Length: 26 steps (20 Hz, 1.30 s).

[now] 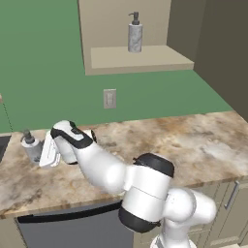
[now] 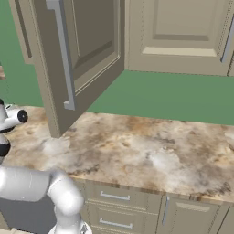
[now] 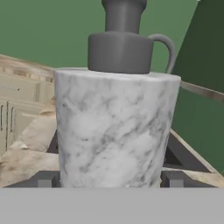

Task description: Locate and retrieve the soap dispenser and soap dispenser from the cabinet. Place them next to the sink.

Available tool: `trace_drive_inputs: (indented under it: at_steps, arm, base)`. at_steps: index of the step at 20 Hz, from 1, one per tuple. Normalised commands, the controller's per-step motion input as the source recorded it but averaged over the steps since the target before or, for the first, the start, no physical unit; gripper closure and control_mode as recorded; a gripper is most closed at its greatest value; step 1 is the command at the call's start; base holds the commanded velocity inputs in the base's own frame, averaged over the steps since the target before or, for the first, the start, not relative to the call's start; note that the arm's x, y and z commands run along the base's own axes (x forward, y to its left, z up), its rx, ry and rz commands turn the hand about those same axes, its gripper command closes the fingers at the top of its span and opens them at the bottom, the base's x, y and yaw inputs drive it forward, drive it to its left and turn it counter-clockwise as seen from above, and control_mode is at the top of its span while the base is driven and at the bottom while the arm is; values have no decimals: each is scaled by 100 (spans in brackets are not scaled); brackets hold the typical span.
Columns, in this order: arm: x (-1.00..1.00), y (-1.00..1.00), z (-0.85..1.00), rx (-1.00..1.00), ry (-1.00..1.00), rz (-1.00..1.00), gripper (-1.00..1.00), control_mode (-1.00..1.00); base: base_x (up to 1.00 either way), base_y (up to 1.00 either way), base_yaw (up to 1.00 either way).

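Left base view: arm is reaching low to the left over the marbled counter [image 1: 193,140], with the gripper [image 1: 42,154] sitting right against a soap dispenser [image 1: 32,147] standing upright near the counter's left end. Fingers are hidden behind the white hand here, so contact can't be judged from this angle. A second soap dispenser [image 1: 135,33] is standing upright on the cabinet [image 1: 101,29] shelf board, toward the back, well apart from the first. A wall outlet [image 1: 110,98] is showing on the green wall below the cabinet.

Right base view: open cabinet door [image 2: 77,55] with a long bar handle is hanging over the counter [image 2: 151,151]. Part of the arm is showing at the left edge; drawers [image 2: 114,197] are running below the counter front.

Hand view: the dispenser [image 3: 116,127] is filling the middle, upright, dark pump head on top, spout curving right. Dark fingertips [image 3: 46,179] are sitting on either side of the bottle's base, jaws spread about the bottle's width; whether they are pressing on it or just flanking it, can't tell.
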Motion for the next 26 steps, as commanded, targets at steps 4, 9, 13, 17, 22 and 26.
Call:
trace_drive_inputs:
  at_steps: [4,9,13,17,22,26]
  arm:
    - [33,34,-26,-1,1,-4,100,-100]
    - [39,32,-30,0,1,0,100,-100]
    - [51,21,-36,-1,7,0,100,-100]
    - [53,21,-40,-2,11,2,100,-100]
    - [46,26,-29,-5,13,1,100,-100]
    - [28,21,-30,0,-2,0,100,-100]
  base:
    - [0,0,0]
    - [0,0,0]
    - [0,0,0]
    - [0,0,0]
    - [0,0,0]
    - [0,0,0]
